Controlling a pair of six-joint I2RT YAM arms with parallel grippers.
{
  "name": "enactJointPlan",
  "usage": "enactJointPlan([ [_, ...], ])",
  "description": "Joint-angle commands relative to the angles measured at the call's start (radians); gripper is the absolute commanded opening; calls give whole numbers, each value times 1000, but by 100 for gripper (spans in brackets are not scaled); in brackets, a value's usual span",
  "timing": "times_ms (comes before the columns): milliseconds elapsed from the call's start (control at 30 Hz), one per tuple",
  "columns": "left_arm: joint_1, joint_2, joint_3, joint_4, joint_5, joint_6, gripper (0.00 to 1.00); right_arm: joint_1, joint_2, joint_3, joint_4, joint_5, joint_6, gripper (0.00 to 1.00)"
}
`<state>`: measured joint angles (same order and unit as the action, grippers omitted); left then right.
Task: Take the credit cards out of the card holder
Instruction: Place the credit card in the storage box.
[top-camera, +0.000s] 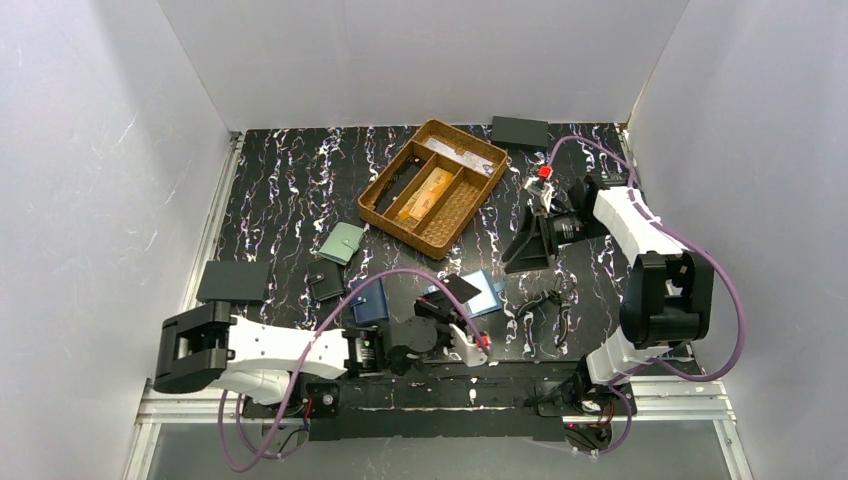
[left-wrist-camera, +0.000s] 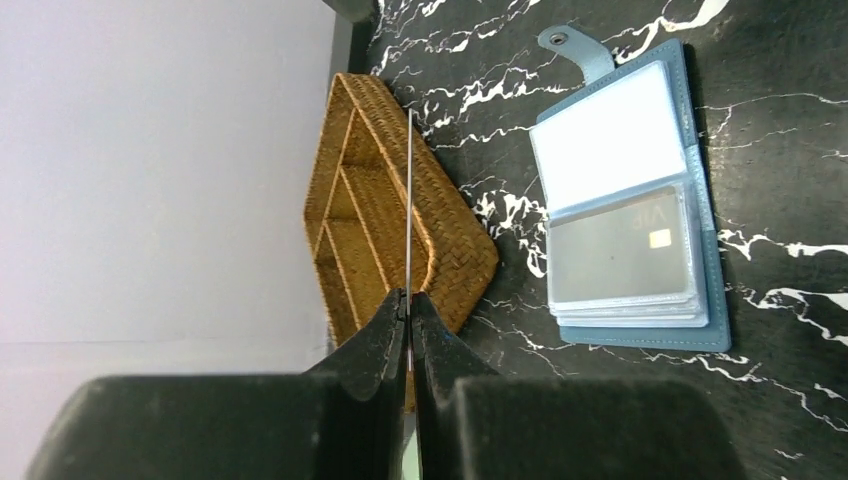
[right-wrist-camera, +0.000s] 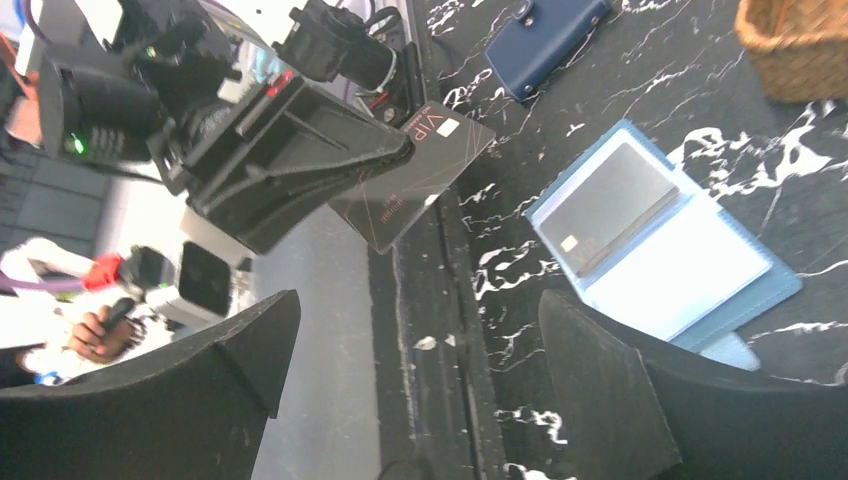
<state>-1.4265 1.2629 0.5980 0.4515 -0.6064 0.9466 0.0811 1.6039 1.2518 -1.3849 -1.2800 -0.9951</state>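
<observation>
Holder (left-wrist-camera: 612, 150) lies open and flat on the table (left-wrist-camera: 800, 400), sleeves up, toward the near edge. Left gripper (left-wrist-camera: 408, 300) is clamped on one dark VIP card (right-wrist-camera: 420, 185), held over the open holder, apart from it. A second card (left-wrist-camera: 620, 250) sits in a clear sleeve; whether more lie stacked beneath, I cannot tell. Right gripper (right-wrist-camera: 418, 305) hangs spread and empty, near the basket (left-wrist-camera: 465, 260). Assessment: one card is out but not yet set down; at least one is left to extract.
</observation>
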Motion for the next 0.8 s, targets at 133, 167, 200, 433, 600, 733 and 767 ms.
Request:
enactJointPlan([
  [133,-85,160,77,258,-199,242,0,81,-96,-190,513,34,619,98],
  [167,-90,180,80,297,-211,259,0,103,-125,-231,608,44,715,98],
  [200,-97,201,81,357,-220,277,0,126,-153,-263,695,46,847,98],
  [433,-123,302,79,548,-263,298,0,156,-240,-402,1105,-49,1265,98],
  [600,-145,361,91,628,-288,329,0,165,-237,-412,1124,-53,1296,89],
  [733,-153,387,87,671,-300,341,0,167,-233,-442,1219,-50,1380,33],
  [767,-155,389,85,677,-304,339,0,167,-232,-451,1244,-55,1402,22],
])
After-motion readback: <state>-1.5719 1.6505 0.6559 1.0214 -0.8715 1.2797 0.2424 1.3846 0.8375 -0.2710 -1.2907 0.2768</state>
